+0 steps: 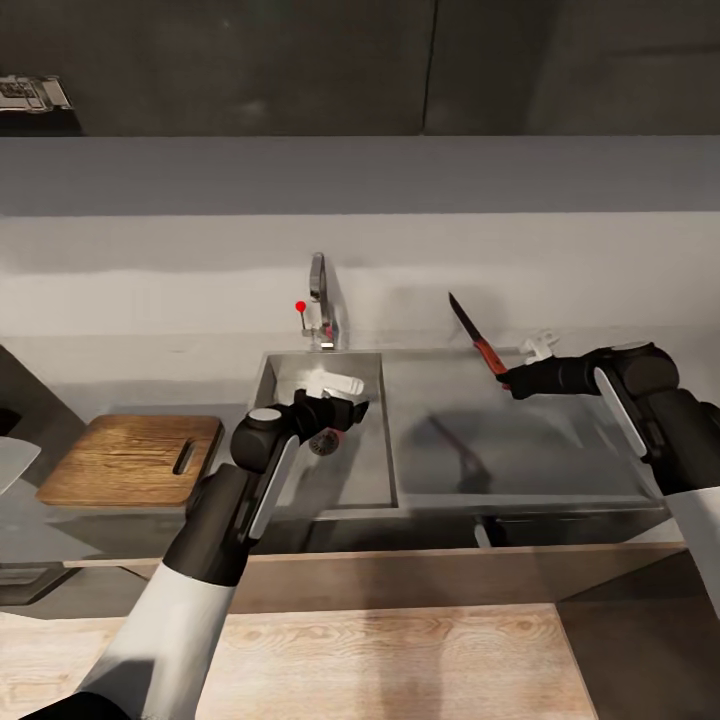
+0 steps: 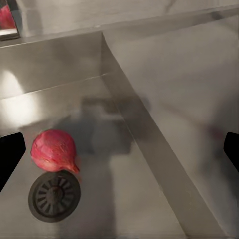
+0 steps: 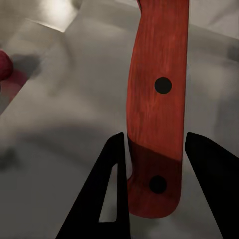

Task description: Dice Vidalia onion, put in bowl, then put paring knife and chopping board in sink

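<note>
The pinkish-red Vidalia onion point(image 2: 52, 150) lies on the floor of the sink point(image 1: 370, 470), touching the round drain point(image 2: 55, 195). My left gripper point(image 1: 348, 402) hangs open above the basin, its black fingertips point(image 2: 10, 155) spread wide, the onion close to one of them. My right gripper point(image 1: 510, 380) is shut on the paring knife point(image 1: 474, 334) over the steel drainboard point(image 1: 520, 440), dark blade pointing up and away. The red-orange handle point(image 3: 155, 109) sits between the fingers point(image 3: 107, 194). The chopping board point(image 1: 135, 458) lies on the grey countertop point(image 1: 60, 395) left of the sink. A slice of the white bowl point(image 1: 14, 462) shows at the left edge.
The curved tap point(image 1: 318, 290) with its red knob point(image 1: 300, 306) rises behind the basin against a pale backsplash. Dark wall cabinets point(image 1: 300, 60) hang above. A light wooden surface point(image 1: 400, 660) lies below the counter's front edge.
</note>
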{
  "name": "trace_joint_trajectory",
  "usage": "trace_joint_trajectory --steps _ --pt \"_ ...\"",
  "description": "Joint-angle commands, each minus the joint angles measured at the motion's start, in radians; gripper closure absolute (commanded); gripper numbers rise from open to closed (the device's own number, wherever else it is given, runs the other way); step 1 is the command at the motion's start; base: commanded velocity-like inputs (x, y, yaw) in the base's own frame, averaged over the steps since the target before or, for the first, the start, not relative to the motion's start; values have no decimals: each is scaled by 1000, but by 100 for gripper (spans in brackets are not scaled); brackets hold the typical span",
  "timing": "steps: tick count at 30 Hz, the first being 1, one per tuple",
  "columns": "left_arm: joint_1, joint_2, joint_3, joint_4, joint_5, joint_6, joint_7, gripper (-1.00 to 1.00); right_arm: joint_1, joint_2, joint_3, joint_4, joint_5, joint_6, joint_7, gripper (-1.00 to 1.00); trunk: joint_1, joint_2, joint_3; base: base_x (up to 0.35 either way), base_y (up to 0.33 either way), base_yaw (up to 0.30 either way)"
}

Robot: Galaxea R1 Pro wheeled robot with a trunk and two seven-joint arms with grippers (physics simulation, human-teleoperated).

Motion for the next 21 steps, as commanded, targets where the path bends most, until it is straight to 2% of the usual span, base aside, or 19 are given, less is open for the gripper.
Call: trace_joint_trajectory --steps 1,4,6,9,21 --pt "-1 0 4 9 1 5 -2 -100 -1 -1 1 -1 -8 8 0 100 1 -2 -2 0 0 0" --pt "-1 0 25 33 1 4 -2 -100 -1 -1 0 -1 -8 10 3 100 1 -2 -2 0 0 0" --pt "-1 -1 74 67 1 4 -2 -100 -1 -1 -1 -2 -8 11 5 100 1 -2 -2 0 0 0" --pt "-1 -1 115 98 1 4 -4 -100 -1 -1 -1 -2 -8 12 6 100 1 -2 -2 0 0 0" --pt "-1 3 124 3 -1 5 -6 -100 -1 -1 0 -2 -8 12 7 100 1 -2 -2 0 0 0"
